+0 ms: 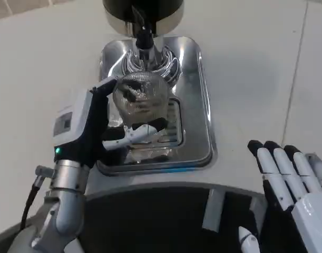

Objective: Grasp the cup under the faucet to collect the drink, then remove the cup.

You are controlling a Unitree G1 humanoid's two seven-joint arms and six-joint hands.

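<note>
On the shiny steel drip tray (195, 95) under the black faucet spout (144, 37) sits a clear textured glass cup (140, 95) — left hand (105, 129) wraps it from the side, fingers curled round it. Right hand (295, 182) hovers apart over the white table (255, 68), fingers straight and spread, holding nothing. No readable labels.

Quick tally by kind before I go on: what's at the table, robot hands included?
Cups: 1, clear cup, held by the left robot hand
Faucets: 1, faucet
Drip trays: 1, steel drip tray
Robot hands: 2, the left one and the right robot hand, open
Total: 5
</note>
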